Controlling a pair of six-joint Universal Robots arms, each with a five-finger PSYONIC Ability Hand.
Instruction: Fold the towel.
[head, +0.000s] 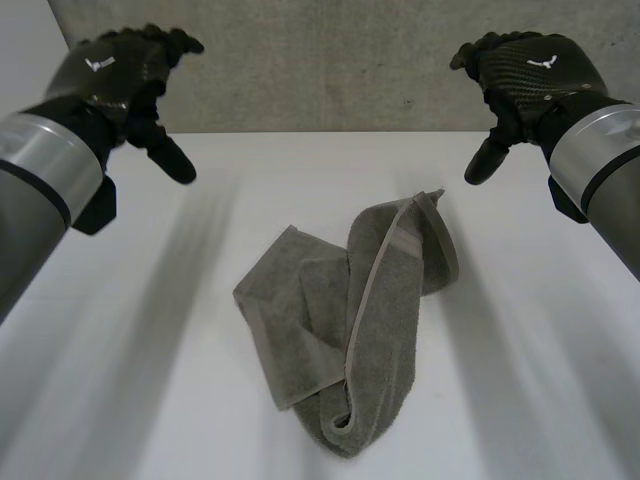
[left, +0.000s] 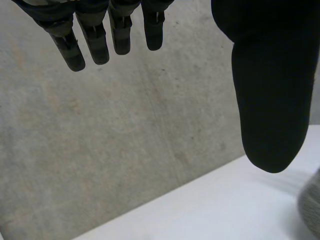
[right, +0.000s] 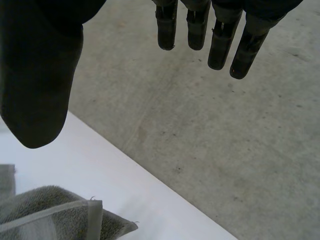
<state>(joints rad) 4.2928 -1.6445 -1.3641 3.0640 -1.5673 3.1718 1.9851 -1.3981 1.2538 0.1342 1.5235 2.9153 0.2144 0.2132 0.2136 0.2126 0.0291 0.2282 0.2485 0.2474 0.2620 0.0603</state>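
One towel (head: 385, 340), grey, lies crumpled and loosely doubled over itself at the middle of the white counter (head: 150, 350). Its long axis runs on a diagonal: the near end sits about centre, and the far end points toward the far right. A flat woven band (head: 356, 310) follows this axis from the rolled near end up to the far-right corner. A second, shorter flap spreads to the left of the band, with its corner pointing far-left. Two robot hands are counted, both raised over the far part of the counter and well apart from the towel. The left robot hand (head: 110, 75) hangs at the far left and the right robot hand (head: 530, 70) at the far right. In the left wrist view the left robot hand (left: 270, 100) has straight fingers (left: 95, 45) spread wide from the thumb and holds nothing; a small grey edge of the towel (left: 312, 205) lies on the counter (left: 225, 210) just past the thumb tip. In the right wrist view the right robot hand (right: 37, 85) reads the same: straight fingers (right: 220, 45), wide gap to the thumb, empty. There the banded corner of the towel (right: 50, 215) lies on the counter (right: 100, 165) past the thumb tip. One grey wall (head: 300, 60) stands behind the counter's far edge.
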